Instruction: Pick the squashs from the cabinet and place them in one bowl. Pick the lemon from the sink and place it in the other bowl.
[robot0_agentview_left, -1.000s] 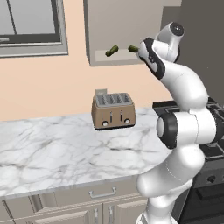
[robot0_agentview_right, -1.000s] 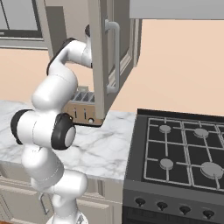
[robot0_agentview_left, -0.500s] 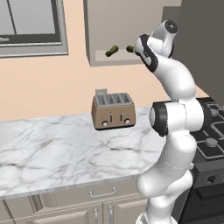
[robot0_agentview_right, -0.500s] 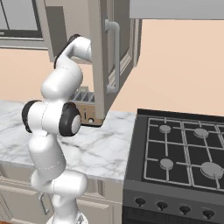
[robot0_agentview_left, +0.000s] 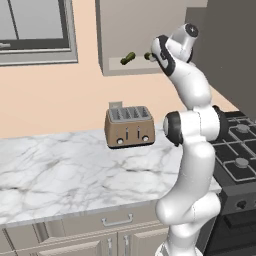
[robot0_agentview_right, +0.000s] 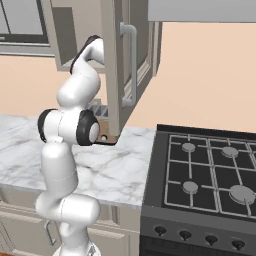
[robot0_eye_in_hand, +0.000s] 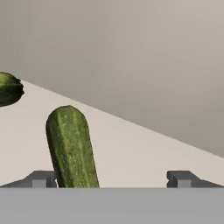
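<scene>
Two dark green squashs lie on the shelf of the beige cabinet (robot0_agentview_left: 115, 30). In the hand view the nearer squash (robot0_eye_in_hand: 70, 148) lies lengthwise between my fingertips, close to the left one (robot0_eye_in_hand: 41, 178). The other squash (robot0_eye_in_hand: 8, 89) sits further off at the left edge. My gripper (robot0_eye_in_hand: 111, 179) is open around the near squash, and I cannot tell whether it touches it. From the left base view my gripper (robot0_agentview_left: 153, 55) reaches into the cabinet at the right squash (robot0_agentview_left: 146, 56), with the left squash (robot0_agentview_left: 128, 58) beside it. The bowls, the lemon and the sink are out of view.
A brown toaster (robot0_agentview_left: 129, 126) stands on the marble counter (robot0_agentview_left: 60, 175) under the cabinet. The open cabinet door (robot0_agentview_right: 117, 65) with its handle hangs right of my arm. A black gas stove (robot0_agentview_right: 210, 170) lies to the right. A window (robot0_agentview_left: 30, 30) is at the upper left.
My elbow has risen and the arm has straightened upward. The hand stays at the right squash on the shelf. The jaws remain open.
</scene>
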